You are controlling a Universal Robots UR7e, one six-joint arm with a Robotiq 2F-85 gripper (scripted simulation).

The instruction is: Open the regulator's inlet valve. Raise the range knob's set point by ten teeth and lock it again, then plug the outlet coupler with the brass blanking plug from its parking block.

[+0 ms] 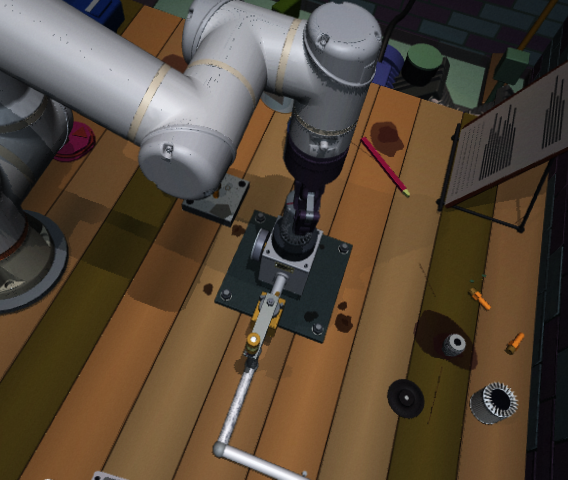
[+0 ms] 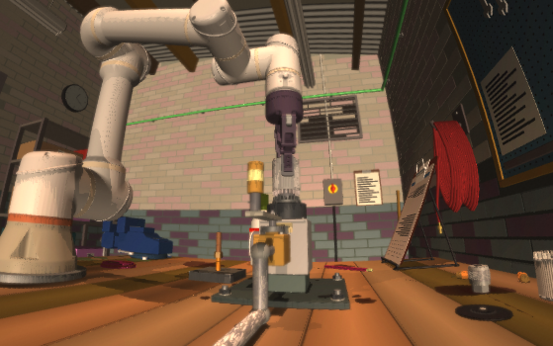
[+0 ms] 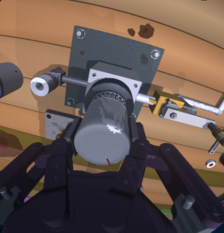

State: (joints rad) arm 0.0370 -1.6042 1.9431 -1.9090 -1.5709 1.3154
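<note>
My gripper (image 3: 101, 135) (image 1: 302, 214) (image 2: 285, 173) grips the range knob (image 3: 104, 133) from above. The knob is a grey ribbed cylinder on top of the regulator (image 1: 289, 258) (image 2: 285, 247). A red index mark shows on its cap. It stands raised above a toothed collar. The regulator sits on a dark base plate (image 1: 284, 279). The inlet valve's lever (image 1: 264, 323) (image 3: 187, 117) points along the inlet pipe (image 1: 238, 400). The outlet coupler (image 3: 43, 84) sticks out on the opposite side. The brass blanking plug (image 2: 218, 249) stands upright in its parking block (image 1: 217, 199) (image 2: 217, 274) behind the plate.
The robot's own arm (image 1: 119, 98) overhangs the left of the bench. A clipboard stand (image 1: 522, 129) is at the right. A red pencil (image 1: 385, 166), a black disc (image 1: 406, 398), two ribbed sleeves (image 1: 494, 403) and orange bolts (image 1: 481, 298) lie to the right.
</note>
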